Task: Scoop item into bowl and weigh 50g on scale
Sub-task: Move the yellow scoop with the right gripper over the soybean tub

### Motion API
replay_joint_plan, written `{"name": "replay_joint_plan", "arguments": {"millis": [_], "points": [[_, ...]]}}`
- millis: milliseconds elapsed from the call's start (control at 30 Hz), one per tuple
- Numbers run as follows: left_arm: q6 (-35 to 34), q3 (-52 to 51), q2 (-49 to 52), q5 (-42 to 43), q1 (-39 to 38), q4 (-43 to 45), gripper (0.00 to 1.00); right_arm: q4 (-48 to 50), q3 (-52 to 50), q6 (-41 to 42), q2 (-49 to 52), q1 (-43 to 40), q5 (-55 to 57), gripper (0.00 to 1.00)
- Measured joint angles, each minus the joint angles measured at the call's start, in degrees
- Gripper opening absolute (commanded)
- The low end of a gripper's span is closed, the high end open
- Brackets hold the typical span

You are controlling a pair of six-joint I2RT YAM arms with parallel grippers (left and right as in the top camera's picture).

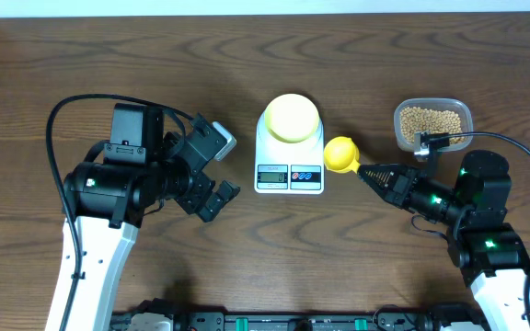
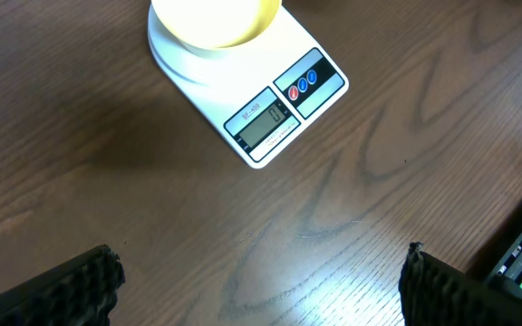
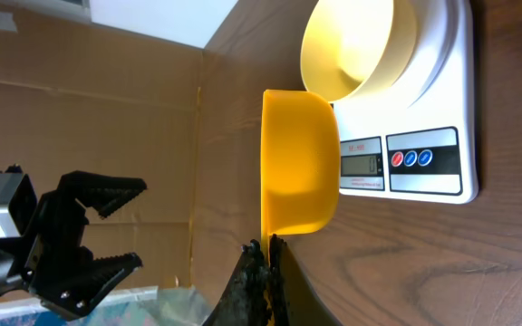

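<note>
The white scale [image 1: 289, 173] stands mid-table with the pale yellow bowl [image 1: 292, 117] on its platform; both also show in the left wrist view [image 2: 279, 113] and right wrist view [image 3: 442, 100], where the bowl [image 3: 356, 45] looks empty. Its display reads 0. My right gripper [image 1: 368, 173] is shut on the handle of the bright yellow scoop [image 1: 340, 154], held just right of the scale, rim facing up [image 3: 299, 163]. The beige beans [image 1: 431, 120] fill a clear tub [image 1: 434, 108] at the back right. My left gripper [image 1: 212, 179] is open and empty, left of the scale.
A cardboard-coloured wall and table edge show at the left of the right wrist view [image 3: 107, 109]. Black cables loop over both arms [image 1: 81, 106]. A black rail runs along the table's front edge [image 1: 274, 322].
</note>
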Motion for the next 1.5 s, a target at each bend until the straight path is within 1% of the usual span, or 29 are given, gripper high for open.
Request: {"name": "replay_joint_plan", "arguments": {"millis": [133,367,533,867,1033,1333,1500], "points": [[0.0,0.0,0.0,0.0,0.0,0.0,1.0,0.1,0.0,-2.3,0.0,0.0,2.5,0.01],[0.0,0.0,0.0,0.0,0.0,0.0,1.0,1.7,0.0,-13.7,0.0,0.0,7.5,0.01],[0.0,0.0,0.0,0.0,0.0,0.0,1.0,1.8,0.0,-19.9,0.0,0.0,10.4,0.01],[0.0,0.0,0.0,0.0,0.0,0.0,1.0,2.1,0.0,-25.3,0.0,0.0,18.6,0.01],[0.0,0.0,0.0,0.0,0.0,0.0,1.0,3.7,0.0,-24.8,0.0,0.0,21.4,0.01],[0.0,0.0,0.0,0.0,0.0,0.1,1.0,12.4,0.0,-12.5,0.1,0.0,22.7,0.01],[0.0,0.0,0.0,0.0,0.0,0.0,1.0,16.5,0.0,-9.3,2.3,0.0,23.7,0.01]]}}
